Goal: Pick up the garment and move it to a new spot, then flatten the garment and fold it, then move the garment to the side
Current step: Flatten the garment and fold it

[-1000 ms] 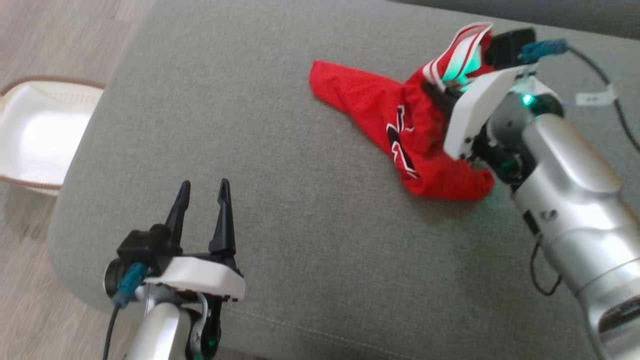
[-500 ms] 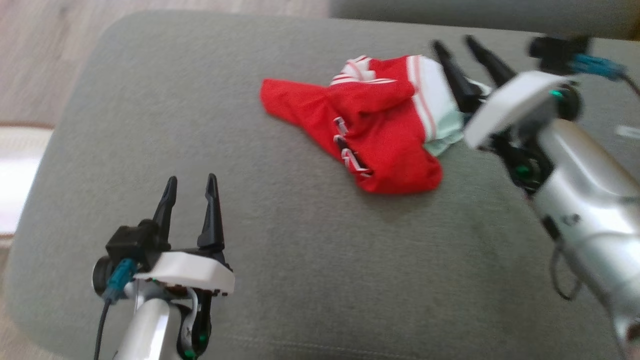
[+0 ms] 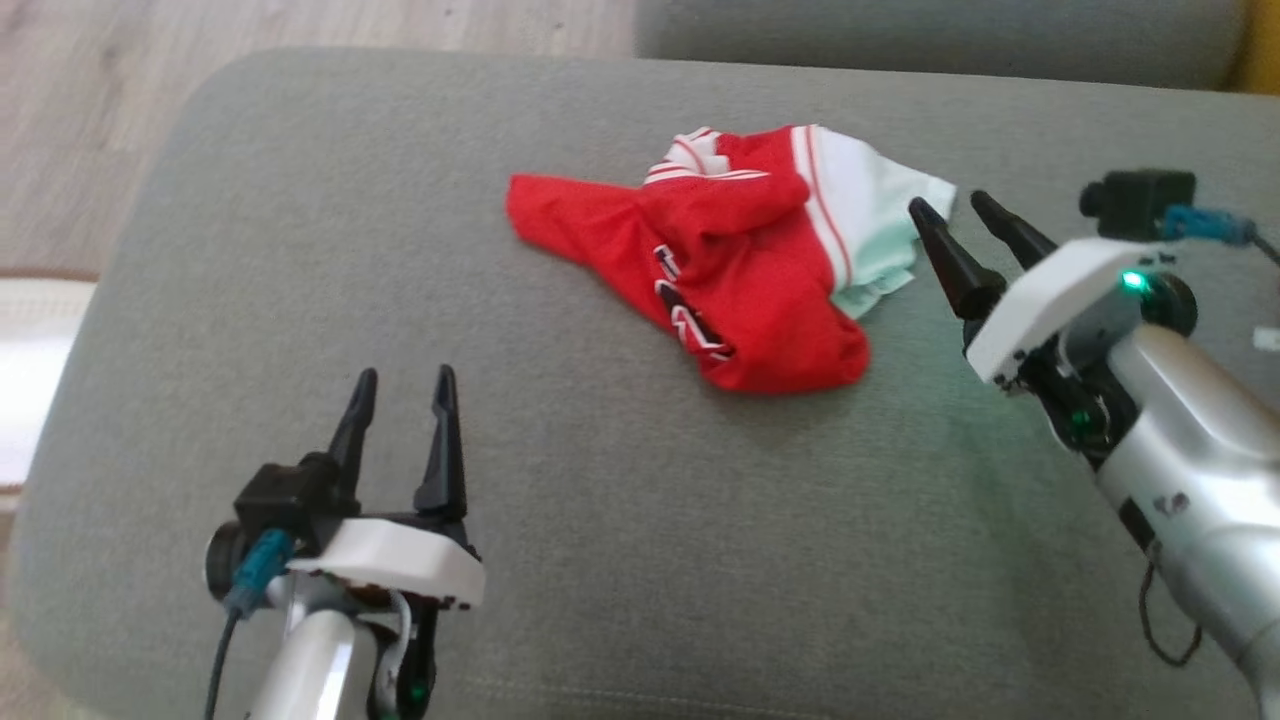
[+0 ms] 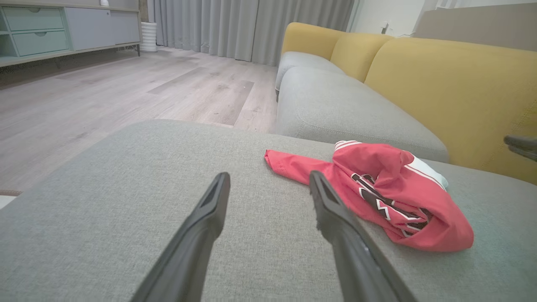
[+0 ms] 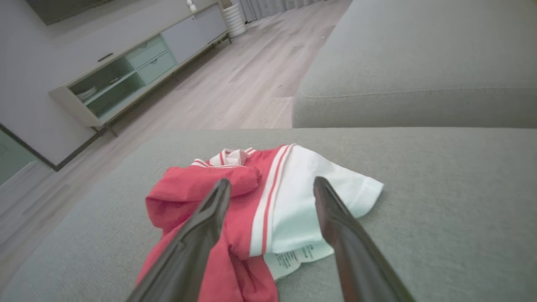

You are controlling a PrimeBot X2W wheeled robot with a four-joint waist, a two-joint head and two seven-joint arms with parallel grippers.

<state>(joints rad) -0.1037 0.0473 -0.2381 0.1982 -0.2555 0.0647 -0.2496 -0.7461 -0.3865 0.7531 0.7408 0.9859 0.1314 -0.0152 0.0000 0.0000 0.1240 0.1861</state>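
Note:
The garment (image 3: pixel 740 260) is a red jersey with white trim, crumpled in a heap on the grey cushion (image 3: pixel 560 520); it also shows as the garment (image 4: pixel 377 193) and the garment (image 5: pixel 260 201). My right gripper (image 3: pixel 948 210) stands open just right of its white edge, apart from the cloth, nothing between its fingers. My left gripper (image 3: pixel 405 378) is open at the lower left, well short of the garment. In the left wrist view the left gripper (image 4: pixel 268 178) points toward the red sleeve. In the right wrist view the right gripper (image 5: pixel 272 182) points toward the heap.
A second grey cushion (image 3: pixel 930 40) lies behind, with yellow backrests (image 4: pixel 440 84) beyond. Wooden floor (image 3: pixel 90 110) runs along the left edge. A low cabinet (image 5: pixel 138 71) stands across the room. Bare cushion spreads in front of the garment.
My right gripper has opened, let the garment go and drawn back to the right; the lifted cloth has dropped into a heap. The head camera has shifted. The left gripper stays open.

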